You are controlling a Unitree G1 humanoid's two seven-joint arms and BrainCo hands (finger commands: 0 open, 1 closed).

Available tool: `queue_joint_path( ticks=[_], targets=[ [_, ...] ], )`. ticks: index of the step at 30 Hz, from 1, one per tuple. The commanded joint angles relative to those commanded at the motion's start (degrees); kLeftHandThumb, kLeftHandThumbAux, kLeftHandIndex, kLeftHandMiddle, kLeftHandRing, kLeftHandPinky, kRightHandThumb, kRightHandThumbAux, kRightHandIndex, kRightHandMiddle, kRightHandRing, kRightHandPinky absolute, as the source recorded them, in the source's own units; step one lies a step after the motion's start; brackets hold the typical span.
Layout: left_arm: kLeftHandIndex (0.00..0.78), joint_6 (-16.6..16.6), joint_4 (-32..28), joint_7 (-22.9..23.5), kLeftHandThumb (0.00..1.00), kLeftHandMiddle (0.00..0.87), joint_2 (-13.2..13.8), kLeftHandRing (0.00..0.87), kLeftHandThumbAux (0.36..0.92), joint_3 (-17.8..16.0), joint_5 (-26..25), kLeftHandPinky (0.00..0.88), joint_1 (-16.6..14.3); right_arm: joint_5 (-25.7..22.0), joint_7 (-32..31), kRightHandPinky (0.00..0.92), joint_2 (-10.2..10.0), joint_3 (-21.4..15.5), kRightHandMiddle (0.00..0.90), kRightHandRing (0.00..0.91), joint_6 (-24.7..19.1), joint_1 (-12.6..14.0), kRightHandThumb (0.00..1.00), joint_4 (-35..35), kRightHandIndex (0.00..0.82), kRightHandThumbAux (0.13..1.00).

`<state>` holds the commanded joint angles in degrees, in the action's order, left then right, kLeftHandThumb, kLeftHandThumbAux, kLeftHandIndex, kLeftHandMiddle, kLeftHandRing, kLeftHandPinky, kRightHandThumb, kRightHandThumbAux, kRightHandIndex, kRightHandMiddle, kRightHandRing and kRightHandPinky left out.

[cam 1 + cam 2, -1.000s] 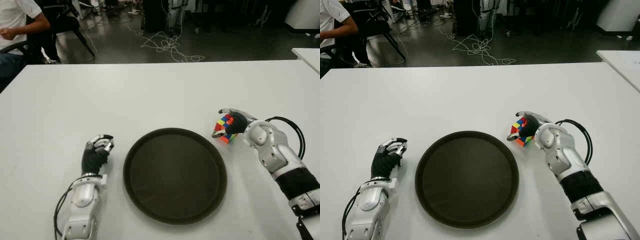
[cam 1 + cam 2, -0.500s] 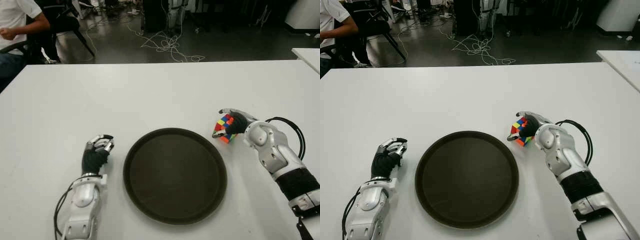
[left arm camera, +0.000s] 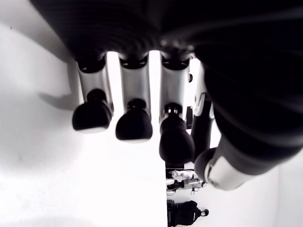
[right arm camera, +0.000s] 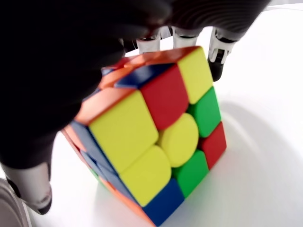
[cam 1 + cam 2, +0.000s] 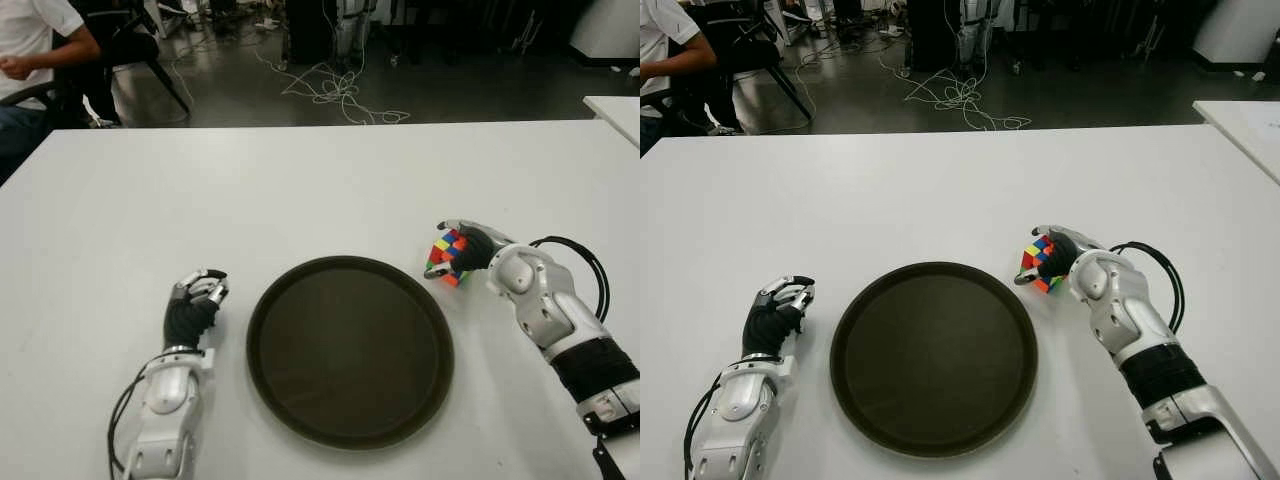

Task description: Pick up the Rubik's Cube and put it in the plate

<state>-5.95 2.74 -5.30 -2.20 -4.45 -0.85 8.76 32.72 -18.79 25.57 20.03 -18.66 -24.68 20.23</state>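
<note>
1. Right hand point(image 5: 478, 247) is open around the Rubik's Cube point(image 5: 446, 257), thumb on one side and fingers point(image 4: 218, 52) on the far side; the right wrist view shows the cube tilted on a corner, but I judge it still on the table point(image 5: 300, 190).
2. Cube sits just outside the plate point(image 5: 350, 420), at about 2 o'clock from the plate's centre, close to the rim but not over it.
3. Step in hand: close the right hand on the cube. No pinch yet; the open fingers stand around the cube. Squeeze firmly before raising or the cube may twist out.
4. Lift straight up first to clear the raised rim, then travel toward 8 o'clock from the hand until the cube is over the plate's middle.
5. Lower until a flat face is near the plate floor before letting go; a drop from a corner would roll it.
6. Left hand point(image 5: 195, 300) is idle at 9 o'clock of the plate, fingers curled, holding nothing.
7. A seated person point(image 5: 40, 40) is beyond the table at 11 o'clock, well apart.
</note>
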Motion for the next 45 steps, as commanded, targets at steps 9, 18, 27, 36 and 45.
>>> queue_joint_path(
  ticks=[9, 18, 27, 36, 45],
  targets=[
    [0.444, 0.4, 0.5, 0.2, 0.709, 0.816, 0.0, 0.824, 0.705, -0.2, -0.3, 0.817, -0.2, -0.2, 0.7, 0.000, -0.3, -0.3, 0.000, 0.000, 0.3, 0.2, 0.000, 0.4, 0.000, 0.639],
    [0.444, 0.7, 0.6, 0.4, 0.710, 0.815, -0.1, 0.820, 0.704, -0.3, -0.7, 0.812, -0.2, 0.2, 0.4, 0.000, -0.2, 0.1, 0.000, 0.000, 0.2, 0.1, 0.000, 0.5, 0.000, 0.652],
    [0.444, 0.6, 0.3, 0.3, 0.710, 0.814, 0.0, 0.821, 0.704, -0.1, -0.3, 0.814, -0.1, 0.0, 0.3, 0.000, -0.4, 0.0, 0.000, 0.000, 0.1, 0.1, 0.000, 0.7, 0.000, 0.647],
    [0.444, 1.0, 0.5, 0.7, 0.711, 0.810, 0.3, 0.819, 0.704, -0.2, -0.5, 0.812, -0.2, 0.1, 0.8, 0.000, -0.5, 0.1, 0.000, 0.000, 0.4, 0.2, 0.000, 0.5, 0.000, 0.658],
    [0.444, 1.5, 0.9, 0.5, 0.711, 0.813, 0.3, 0.822, 0.704, -0.2, -0.3, 0.819, -0.2, 0.1, 0.7, 0.000, -0.5, 0.1, 0.000, 0.000, 0.4, 0.2, 0.000, 0.8, 0.000, 0.654]
  ],
)
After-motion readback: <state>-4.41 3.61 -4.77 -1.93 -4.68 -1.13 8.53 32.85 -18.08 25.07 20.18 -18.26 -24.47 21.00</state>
